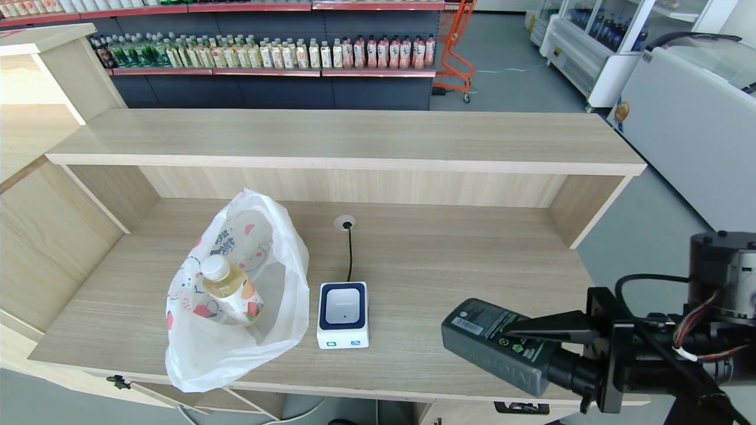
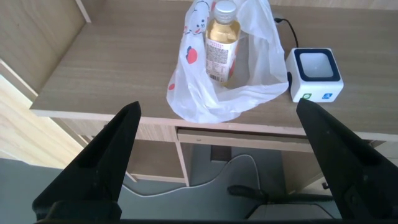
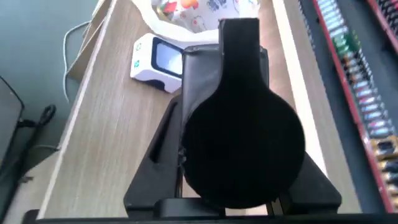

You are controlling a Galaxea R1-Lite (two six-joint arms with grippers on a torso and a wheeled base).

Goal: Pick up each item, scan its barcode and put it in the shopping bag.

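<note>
My right gripper (image 1: 534, 348) is shut on a dark grey box-shaped pack (image 1: 496, 345) with a green label, held level above the counter's front right. That dark pack (image 3: 239, 130) hides my right gripper's tips in the right wrist view. A white barcode scanner (image 1: 343, 314) with a dark blue face sits left of the pack. Further left the white shopping bag (image 1: 236, 295) stands open with a yellow drink bottle (image 1: 229, 289) inside. My left gripper (image 2: 217, 155) hangs open above the counter's front edge, in front of the bag (image 2: 230, 74), with nothing between its fingers (image 2: 106, 162).
The wooden counter (image 1: 449, 260) has a raised back shelf and side walls. The scanner's black cable (image 1: 349, 251) runs back to a grommet hole. Shelves of drinks and freezers stand beyond.
</note>
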